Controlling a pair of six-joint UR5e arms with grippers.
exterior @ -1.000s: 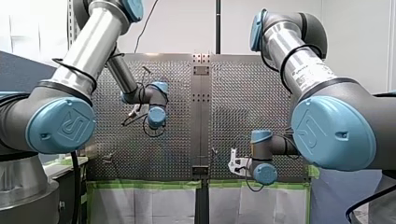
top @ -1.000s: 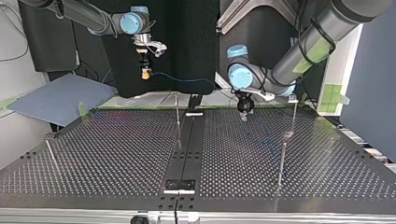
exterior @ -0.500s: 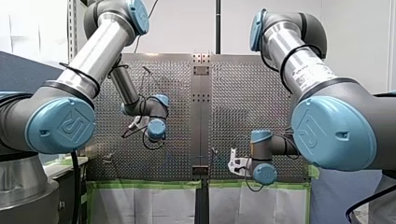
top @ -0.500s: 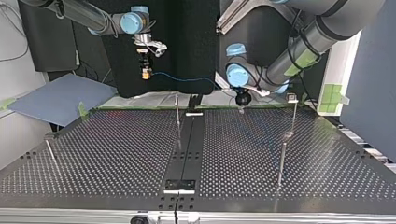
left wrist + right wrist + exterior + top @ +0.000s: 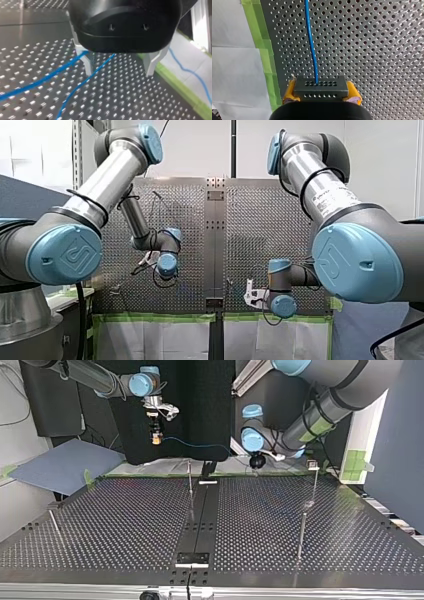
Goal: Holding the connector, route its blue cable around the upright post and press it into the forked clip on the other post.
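Note:
My right gripper (image 5: pixel 321 98) is shut on the dark connector block (image 5: pixel 321 87), with its yellow pads on both sides. The blue cable (image 5: pixel 311 42) leaves the block over the perforated plate. In the top view this gripper (image 5: pixel 156 437) hangs above the table's far edge, and the cable (image 5: pixel 200 446) runs across to my left gripper (image 5: pixel 256 466). My left gripper (image 5: pixel 120 72) is open just above the plate. One cable strand (image 5: pixel 82 83) passes between its fingers and another brushes one finger (image 5: pixel 86 62). A thin upright post (image 5: pixel 190 480) stands between the two grippers.
More posts stand at the top view's right: a far one (image 5: pixel 315 485) with a small block on top and a nearer one (image 5: pixel 301 532). A leaning rod (image 5: pixel 54 524) is at the left. Green tape (image 5: pixel 185 92) marks the plate's edge beside my left gripper.
My left arm has drawn back towards the table's arm-side edge, lower in the front view. My right arm and the connector have stayed still.

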